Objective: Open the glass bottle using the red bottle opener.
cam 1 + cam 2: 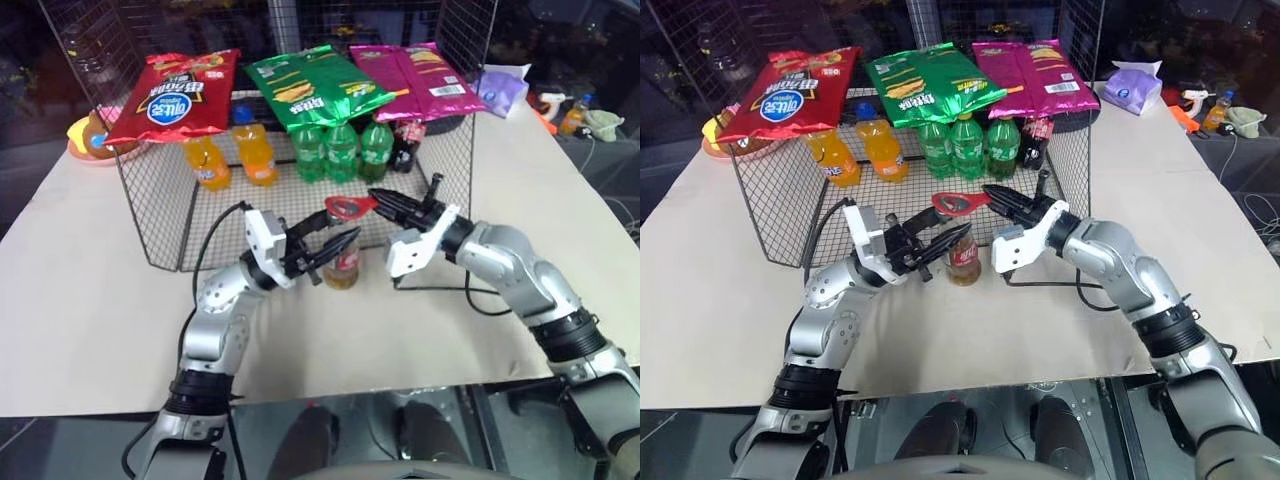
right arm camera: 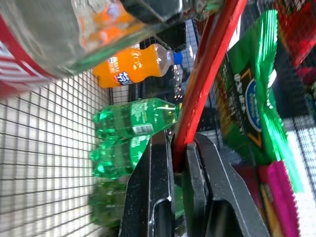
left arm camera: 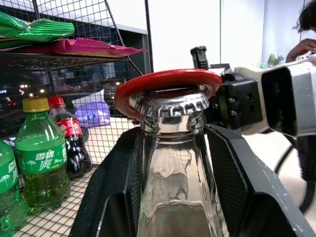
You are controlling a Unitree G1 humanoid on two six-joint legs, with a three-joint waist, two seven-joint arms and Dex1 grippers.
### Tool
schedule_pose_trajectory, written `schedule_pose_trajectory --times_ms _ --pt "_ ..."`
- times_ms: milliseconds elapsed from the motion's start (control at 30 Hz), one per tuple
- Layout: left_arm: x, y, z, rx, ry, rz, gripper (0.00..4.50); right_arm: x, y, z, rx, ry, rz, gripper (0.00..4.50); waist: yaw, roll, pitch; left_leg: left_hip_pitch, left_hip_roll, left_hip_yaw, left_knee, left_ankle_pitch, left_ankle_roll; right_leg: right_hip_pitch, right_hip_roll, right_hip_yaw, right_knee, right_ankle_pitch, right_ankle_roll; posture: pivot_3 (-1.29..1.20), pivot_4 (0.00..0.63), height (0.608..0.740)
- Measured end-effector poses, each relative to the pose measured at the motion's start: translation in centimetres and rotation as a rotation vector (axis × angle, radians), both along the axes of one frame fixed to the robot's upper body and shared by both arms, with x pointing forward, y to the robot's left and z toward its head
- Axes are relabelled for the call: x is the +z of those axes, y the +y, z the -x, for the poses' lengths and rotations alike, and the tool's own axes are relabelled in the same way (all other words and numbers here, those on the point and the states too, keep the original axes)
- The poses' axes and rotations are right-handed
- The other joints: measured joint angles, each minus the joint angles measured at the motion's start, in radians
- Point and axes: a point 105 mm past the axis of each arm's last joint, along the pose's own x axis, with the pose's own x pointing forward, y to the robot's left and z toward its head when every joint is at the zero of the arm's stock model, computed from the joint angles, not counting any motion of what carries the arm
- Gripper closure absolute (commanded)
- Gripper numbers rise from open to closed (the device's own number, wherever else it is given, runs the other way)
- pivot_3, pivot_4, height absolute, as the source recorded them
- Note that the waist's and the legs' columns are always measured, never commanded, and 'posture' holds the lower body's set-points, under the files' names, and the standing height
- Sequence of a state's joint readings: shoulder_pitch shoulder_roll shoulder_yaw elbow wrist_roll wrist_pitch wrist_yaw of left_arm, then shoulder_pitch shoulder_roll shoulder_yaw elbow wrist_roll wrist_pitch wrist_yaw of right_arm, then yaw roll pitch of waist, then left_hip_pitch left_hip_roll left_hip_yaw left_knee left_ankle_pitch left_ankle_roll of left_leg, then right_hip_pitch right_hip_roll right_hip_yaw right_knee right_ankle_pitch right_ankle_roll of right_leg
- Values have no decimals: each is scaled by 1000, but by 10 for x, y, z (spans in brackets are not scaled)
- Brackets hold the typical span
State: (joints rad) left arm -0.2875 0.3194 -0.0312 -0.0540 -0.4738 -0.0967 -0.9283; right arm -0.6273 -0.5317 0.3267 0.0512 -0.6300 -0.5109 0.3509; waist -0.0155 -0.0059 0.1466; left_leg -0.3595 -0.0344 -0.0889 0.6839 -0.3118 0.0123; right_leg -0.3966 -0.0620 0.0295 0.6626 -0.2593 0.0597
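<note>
The glass bottle (image 1: pixel 343 270) stands upright on the table just in front of the wire rack, red label round its middle. My left gripper (image 1: pixel 345 243) is shut on its neck, a black finger (image 3: pixel 123 182) on each side below the metal cap (image 3: pixel 173 106). The red bottle opener (image 1: pixel 348 207) lies level over the cap, its looped end (image 3: pixel 168 81) ringing the cap's top. My right gripper (image 1: pixel 378 200) is shut on the opener's other end, which its fingers (image 2: pixel 153 187) pinch edge-on (image 2: pixel 207 74).
A wire mesh rack (image 1: pixel 160 215) behind the bottle holds orange soda bottles (image 1: pixel 255 152), green bottles (image 1: pixel 340 150) and a cola bottle (image 1: pixel 405 140), with chip bags (image 1: pixel 180 95) on top. A black cable (image 1: pixel 440 288) lies under my right arm. A purple tissue pack (image 1: pixel 500 90) sits back right.
</note>
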Motion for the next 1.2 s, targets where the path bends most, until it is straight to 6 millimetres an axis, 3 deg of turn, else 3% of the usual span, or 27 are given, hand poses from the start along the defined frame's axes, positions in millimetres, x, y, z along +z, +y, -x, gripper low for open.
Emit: schedule_pose_trajectory --times_ms 167,300,633,867,1000,1133,1200 --pt "1 0 -1 9 -1 11 2873 10 0 -4 17 -62 17 4500 2 0 1 -1 0 0 0 0 0 -1 0 0 0 0 0 0 150 740" --pt "1 -3 -2 7 -3 8 2873 40 1 -2 39 -179 -18 4500 0 0 1 -1 0 0 0 0 0 -1 0 0 0 0 0 0 150 740" --pt "1 -3 -1 7 -4 8 2873 48 -1 -2 38 -209 -79 4500 0 0 1 -1 0 0 -1 0 0 -1 0 0 -1 0 0 0 150 740" --pt "1 -2 -1 10 -10 11 2873 55 -21 -13 -53 -135 -253 4500 0 0 1 -1 1 0 -1 0 0 -1 0 0 -1 0 0 0 150 740" --pt "1 -2 -1 14 -9 13 2873 43 -27 -18 -81 -18 -343 4500 -1 0 1 -1 1 0 -1 0 0 -1 0 0 -1 0 0 0 150 740" --pt "1 -2 -1 14 -9 14 2873 7 -28 -24 -110 281 -462 4500 -1 0 1 -1 1 -1 -1 0 0 0 0 0 -1 0 0 0 150 740" --pt "1 -1 -2 16 -8 13 1957 -15 -28 -24 -129 440 -514 4500 -1 1 1 -1 1 0 -1 0 0 -1 0 0 -1 0 0 0 150 740"
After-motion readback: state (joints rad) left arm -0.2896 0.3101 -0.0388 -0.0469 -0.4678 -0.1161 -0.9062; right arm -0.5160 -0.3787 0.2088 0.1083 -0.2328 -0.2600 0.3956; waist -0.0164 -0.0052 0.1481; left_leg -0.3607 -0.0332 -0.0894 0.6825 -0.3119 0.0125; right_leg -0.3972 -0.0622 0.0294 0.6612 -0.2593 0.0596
